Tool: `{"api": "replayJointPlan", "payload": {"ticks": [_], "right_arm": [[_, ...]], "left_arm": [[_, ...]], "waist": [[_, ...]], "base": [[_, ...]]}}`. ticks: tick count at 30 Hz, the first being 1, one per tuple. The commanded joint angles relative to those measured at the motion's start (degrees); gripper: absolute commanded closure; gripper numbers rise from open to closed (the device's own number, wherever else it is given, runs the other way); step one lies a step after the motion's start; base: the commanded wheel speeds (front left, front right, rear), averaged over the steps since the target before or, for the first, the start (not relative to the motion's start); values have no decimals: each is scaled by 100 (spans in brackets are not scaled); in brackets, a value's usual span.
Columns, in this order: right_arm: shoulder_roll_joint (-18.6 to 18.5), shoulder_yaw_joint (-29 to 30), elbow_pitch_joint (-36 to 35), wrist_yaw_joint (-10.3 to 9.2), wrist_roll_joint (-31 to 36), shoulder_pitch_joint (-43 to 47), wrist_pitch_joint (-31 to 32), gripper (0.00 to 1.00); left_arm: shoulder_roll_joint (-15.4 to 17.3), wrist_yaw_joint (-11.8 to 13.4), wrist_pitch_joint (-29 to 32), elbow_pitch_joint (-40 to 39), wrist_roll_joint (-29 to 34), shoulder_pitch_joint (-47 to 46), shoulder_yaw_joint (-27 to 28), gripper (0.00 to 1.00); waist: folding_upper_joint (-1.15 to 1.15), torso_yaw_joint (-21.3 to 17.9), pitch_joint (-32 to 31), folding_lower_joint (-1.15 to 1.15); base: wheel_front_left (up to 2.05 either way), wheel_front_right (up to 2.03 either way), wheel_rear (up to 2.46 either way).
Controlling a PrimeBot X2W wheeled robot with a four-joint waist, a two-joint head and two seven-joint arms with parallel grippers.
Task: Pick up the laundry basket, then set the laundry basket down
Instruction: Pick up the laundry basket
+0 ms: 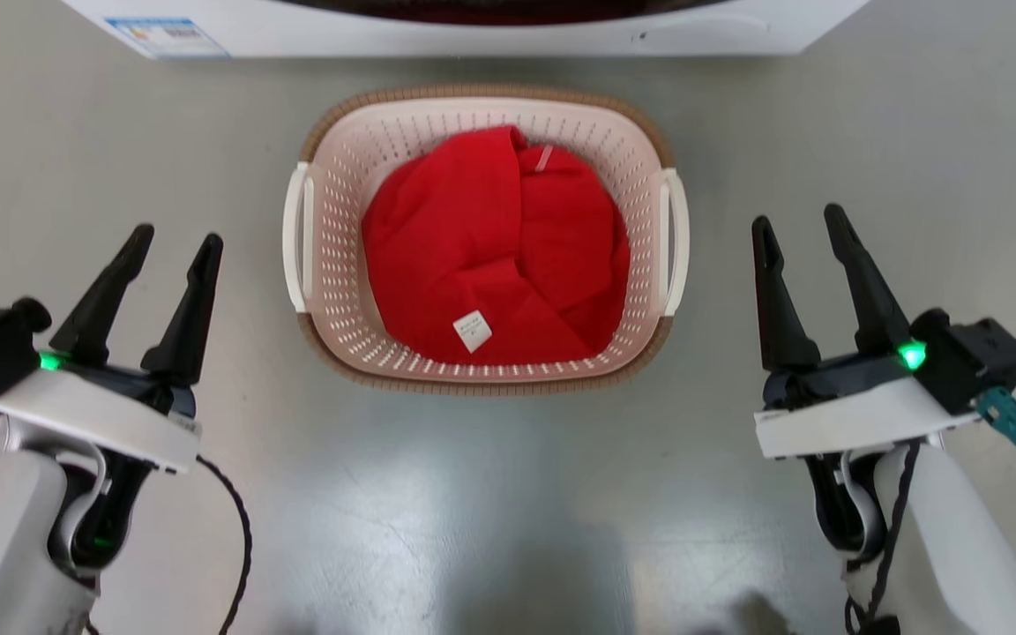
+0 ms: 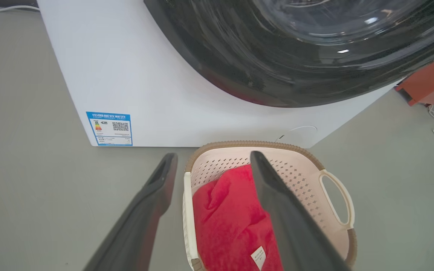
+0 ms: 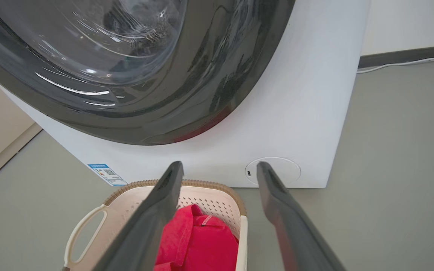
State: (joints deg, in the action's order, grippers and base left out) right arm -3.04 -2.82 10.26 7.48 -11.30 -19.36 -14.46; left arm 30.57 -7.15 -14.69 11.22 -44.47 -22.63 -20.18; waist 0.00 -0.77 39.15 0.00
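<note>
The left gripper (image 1: 178, 236) is hovering with fingers spread, holding nothing. The right gripper (image 1: 797, 217) is doing the same, spread and empty. Each is hanging well apart from the laundry basket (image 1: 340, 300), one on either side, about level with its near half. The basket is sitting on the grey floor (image 1: 508, 494) just in front of the white washer (image 1: 473, 35), with a red garment (image 1: 490, 238) bunched inside.

Judged step: reaching in for the lift. To do it well, each gripper should be going inward to its own side's white loop, the left handle (image 1: 295, 238) or the right handle (image 1: 677, 242). One finger should be passing through the loop and closing mid-handle, both at matching height. An uneven lift risks tipping the basket and sliding the garment. The perforated wall probably flexes, so the handles are the better grip.
</note>
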Motion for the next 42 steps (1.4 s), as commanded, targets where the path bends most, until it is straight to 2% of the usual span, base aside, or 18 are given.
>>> {"api": "replayJointPlan", "payload": {"ticks": [1, 9, 23, 42], "right_arm": [[16, -152, -28, 1, -17, -48, -54, 0], [16, -80, 504, 1, -186, -439, -54, 0], [16, -250, 1406, 1, -23, -1179, -54, 0], [16, -420, 2406, 1, -127, -1919, -54, 0]], "left_arm": [[251, -34, -30, -41, -59, -213, 150, 0], [287, -34, -30, 312, -137, -780, -302, 0], [330, -34, -30, 929, -685, -1705, -1199, 0], [378, -34, -30, 1626, -1332, -2527, -2265, 0]], "waist": [[0, 10, 165, 0], [0, 55, 518, 0], [0, 105, 1116, 0], [0, 125, 1585, 0]], "base": [[0, 0, 0], [0, 0, 0], [0, 0, 0], [0, 0, 0]]}}
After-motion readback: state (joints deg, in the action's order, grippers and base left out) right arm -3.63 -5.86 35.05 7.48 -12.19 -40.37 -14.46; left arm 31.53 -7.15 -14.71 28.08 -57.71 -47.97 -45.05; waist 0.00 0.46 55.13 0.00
